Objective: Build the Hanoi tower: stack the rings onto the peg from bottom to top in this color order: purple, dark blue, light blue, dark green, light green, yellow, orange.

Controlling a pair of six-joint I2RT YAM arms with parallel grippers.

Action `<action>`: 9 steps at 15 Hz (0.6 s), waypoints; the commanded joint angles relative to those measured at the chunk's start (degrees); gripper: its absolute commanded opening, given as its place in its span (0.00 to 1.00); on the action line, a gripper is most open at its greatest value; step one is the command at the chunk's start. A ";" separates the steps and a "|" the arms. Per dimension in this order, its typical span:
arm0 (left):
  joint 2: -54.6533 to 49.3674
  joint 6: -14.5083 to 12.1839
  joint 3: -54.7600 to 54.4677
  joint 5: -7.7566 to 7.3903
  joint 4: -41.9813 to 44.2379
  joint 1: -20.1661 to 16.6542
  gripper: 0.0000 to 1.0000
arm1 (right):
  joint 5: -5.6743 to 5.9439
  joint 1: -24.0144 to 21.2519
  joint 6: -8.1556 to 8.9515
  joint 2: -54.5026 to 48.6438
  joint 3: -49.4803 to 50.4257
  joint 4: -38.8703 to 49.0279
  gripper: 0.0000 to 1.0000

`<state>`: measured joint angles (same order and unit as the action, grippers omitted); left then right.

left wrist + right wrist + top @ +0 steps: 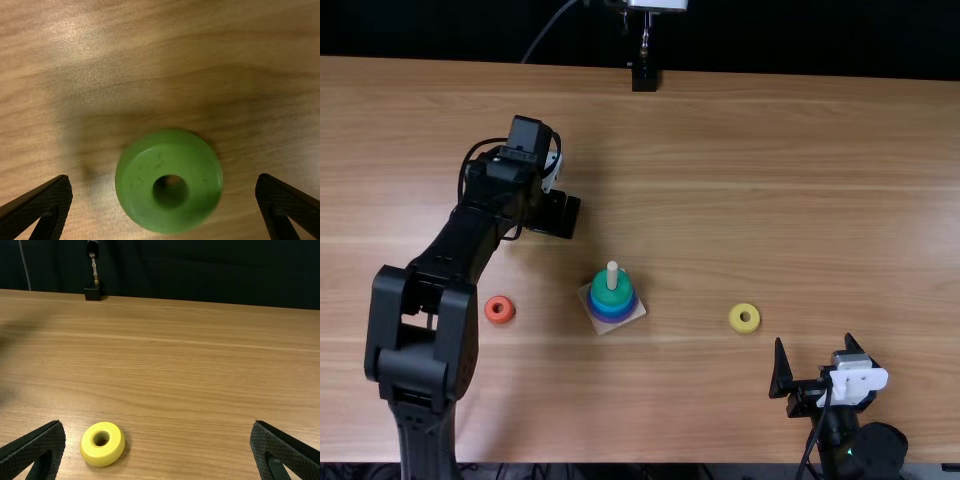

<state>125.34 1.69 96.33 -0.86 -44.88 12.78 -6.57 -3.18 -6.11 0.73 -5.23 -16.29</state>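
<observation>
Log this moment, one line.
left hand open over light green ring; right hand open; dark green ring stacked; yellow ring, orange ring loose

Table (790, 200), light brown wood, streaked grain: one square pale peg base (603, 328), set with a corner toward the near edge. Rings directly on the wood, each flat, hole upward: orange ring (491, 314), left of the peg base and apart from it; yellow ring (736, 322), to its right, apart; light green ring (170, 217), beyond it and to the left. One black block (644, 78), at the far edge, well beyond the peg base.
</observation>
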 commanded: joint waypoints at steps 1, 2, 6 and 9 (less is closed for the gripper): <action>2.28 -0.32 2.45 -0.72 -0.15 0.32 1.00 | 0.35 -0.86 -0.32 -0.73 4.09 -2.22 1.00; 2.28 -0.32 2.63 -0.82 -0.78 0.32 1.00 | 0.35 -0.86 -0.32 -0.73 4.09 -2.12 1.00; 2.37 -4.54 3.16 -0.72 -3.42 0.23 0.91 | 0.35 -0.86 -0.32 -0.73 4.09 -2.22 1.00; 2.37 -4.86 3.16 -0.72 -3.32 0.32 0.60 | 0.35 -0.86 -0.32 -0.73 4.09 -2.22 1.00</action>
<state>126.17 -1.80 97.45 -0.89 -48.10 12.78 -6.57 -3.16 -6.11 0.71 -5.23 -16.27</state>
